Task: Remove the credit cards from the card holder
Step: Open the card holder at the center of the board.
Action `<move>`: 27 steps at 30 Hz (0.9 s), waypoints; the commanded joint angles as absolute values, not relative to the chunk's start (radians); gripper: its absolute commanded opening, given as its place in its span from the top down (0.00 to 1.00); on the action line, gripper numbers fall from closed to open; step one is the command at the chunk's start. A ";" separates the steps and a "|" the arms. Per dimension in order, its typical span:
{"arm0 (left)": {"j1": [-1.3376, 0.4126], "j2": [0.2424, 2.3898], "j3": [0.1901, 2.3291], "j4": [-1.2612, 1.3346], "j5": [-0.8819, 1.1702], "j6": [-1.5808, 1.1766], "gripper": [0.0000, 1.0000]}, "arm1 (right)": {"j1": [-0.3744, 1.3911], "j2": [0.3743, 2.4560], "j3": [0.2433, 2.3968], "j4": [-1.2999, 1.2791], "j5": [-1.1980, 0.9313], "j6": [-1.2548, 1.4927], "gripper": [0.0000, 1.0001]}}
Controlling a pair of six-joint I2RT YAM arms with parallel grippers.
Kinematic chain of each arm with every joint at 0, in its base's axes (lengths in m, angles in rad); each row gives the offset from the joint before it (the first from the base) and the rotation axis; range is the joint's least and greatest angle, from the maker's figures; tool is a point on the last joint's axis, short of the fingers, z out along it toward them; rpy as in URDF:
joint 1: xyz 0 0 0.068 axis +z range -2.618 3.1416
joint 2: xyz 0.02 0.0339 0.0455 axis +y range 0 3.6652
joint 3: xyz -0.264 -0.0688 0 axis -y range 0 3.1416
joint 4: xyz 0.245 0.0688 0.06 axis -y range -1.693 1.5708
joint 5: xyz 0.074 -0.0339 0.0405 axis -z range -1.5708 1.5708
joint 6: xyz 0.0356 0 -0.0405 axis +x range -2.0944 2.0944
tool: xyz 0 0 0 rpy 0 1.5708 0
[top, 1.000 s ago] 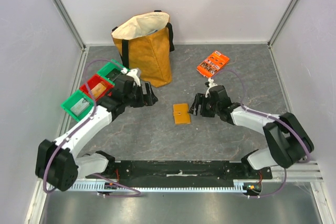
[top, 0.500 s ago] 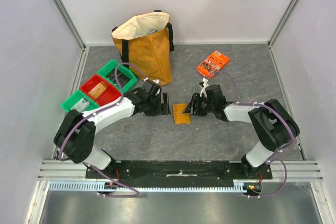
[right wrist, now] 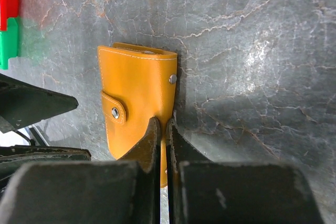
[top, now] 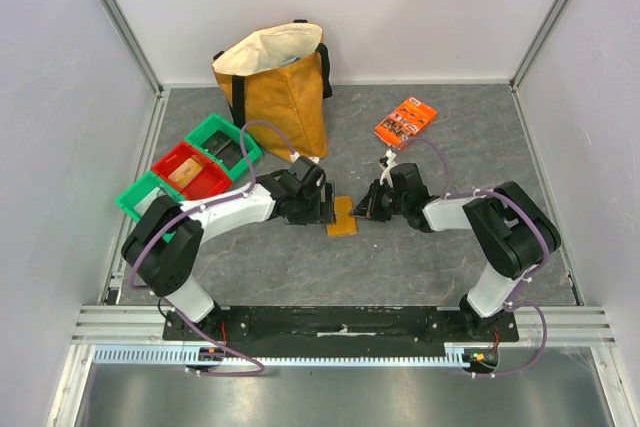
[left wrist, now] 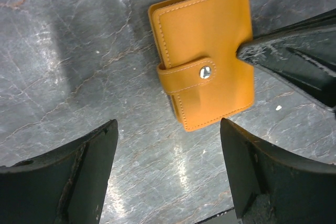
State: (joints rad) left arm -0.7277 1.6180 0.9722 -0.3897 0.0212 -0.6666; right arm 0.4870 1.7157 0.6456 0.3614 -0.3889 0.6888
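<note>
fingers point(right wrist: 147, 145) of the right gripper point(right wrist: 164, 129) pinch shut on the right edge of the card holder point(right wrist: 139, 93). it lies snapped closed on the counter point(top: 300, 267), long axis crosswise between the two grippers. left gripper point(left wrist: 168, 145) gapes wide, empty, just left of its strap side.

The card holder point(left wrist: 205, 35) is coloured a plain tan-orange, edged with paler stitching and marked by a silver stud on its strap. Beneath it, the bench point(left wrist: 79, 51) is patterned in dark grey marbling, veined with white and rust. Beyond the card holder, a mustard-yellow bag point(top: 285, 112) is lined in cream and strapped in black, and a bright orange printed packet point(top: 405, 121) is seen to the right. Left of the card holder, a red tray point(top: 207, 179) is flanked by green trays point(top: 205, 127). The left claw point(left wrist: 168, 124) and right claw point(right wrist: 163, 124) are finished in black.
</note>
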 commanded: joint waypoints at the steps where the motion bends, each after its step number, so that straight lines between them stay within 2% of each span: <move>1: -0.770 1.627 1.045 -0.391 -0.086 -0.707 0.16 | 0.492 1.714 0.583 0.262 -0.311 0.673 1.00; 13: -0.842 1.765 1.193 -0.428 -0.225 -0.724 0.19 | 0.538 1.603 0.543 0.235 -0.161 0.683 1.00; 23: -0.893 1.835 1.243 -0.472 -0.310 -0.713 0.42 | 0.581 1.591 0.554 0.210 -0.091 0.675 1.00; 27: -0.908 1.859 1.246 -0.480 -0.310 -0.709 0.44 | 0.587 1.594 0.551 0.213 -0.086 0.678 1.00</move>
